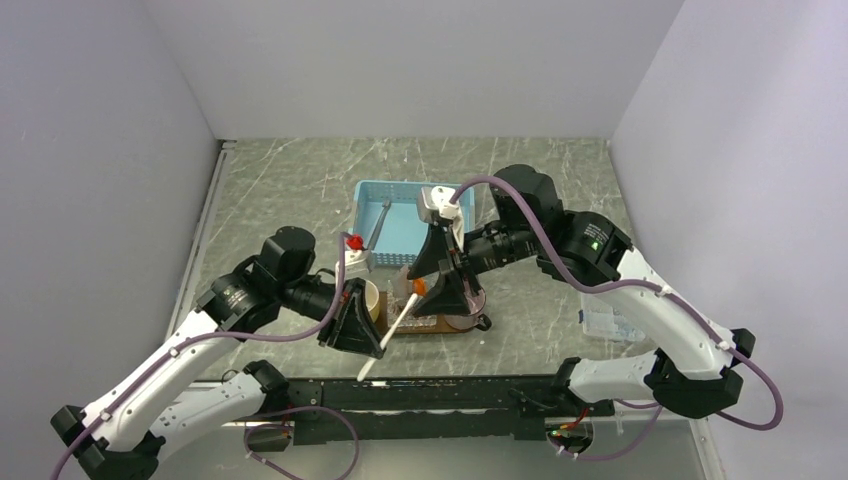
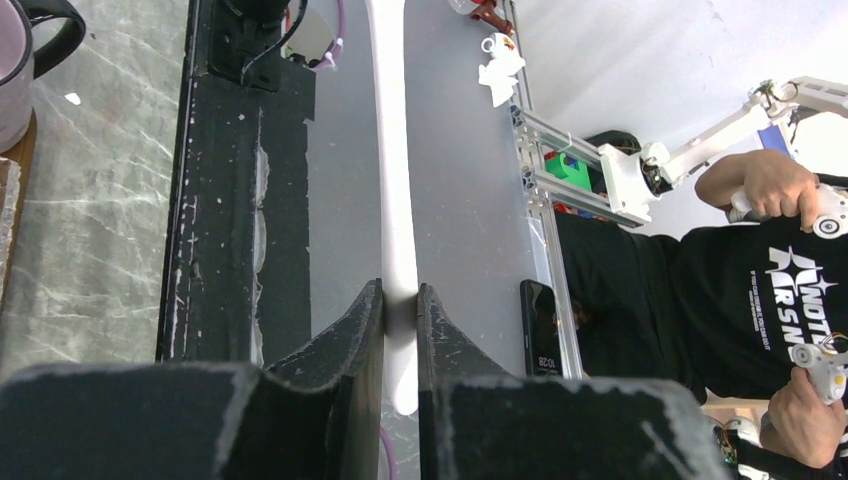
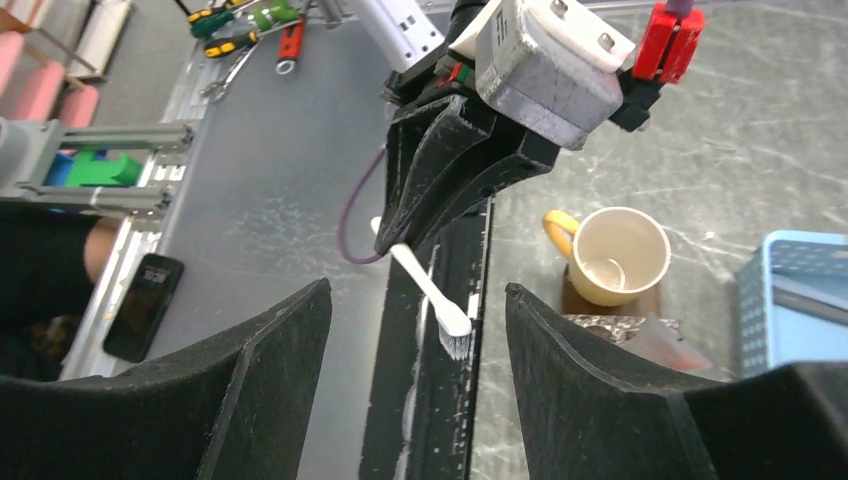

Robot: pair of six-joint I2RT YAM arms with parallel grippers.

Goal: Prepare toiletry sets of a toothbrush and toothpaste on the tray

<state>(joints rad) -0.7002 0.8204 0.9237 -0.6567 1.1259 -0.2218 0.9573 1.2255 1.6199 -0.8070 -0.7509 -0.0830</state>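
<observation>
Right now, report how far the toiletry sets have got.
Done: no set shows on the dark-brown wooden tray, mostly hidden from view. In hand: left claw grips a thin white toothbrush; right claw open, empty. To do: lay it down, pair it with the small orange toothpaste tube.

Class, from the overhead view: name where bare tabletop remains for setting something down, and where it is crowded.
Bare table lies between the blue basket and the left edge, and in the strip behind the basket. Crowded: directly in front of the basket, where the cream mug, left gripper, its toothbrush and right gripper cluster.
</observation>
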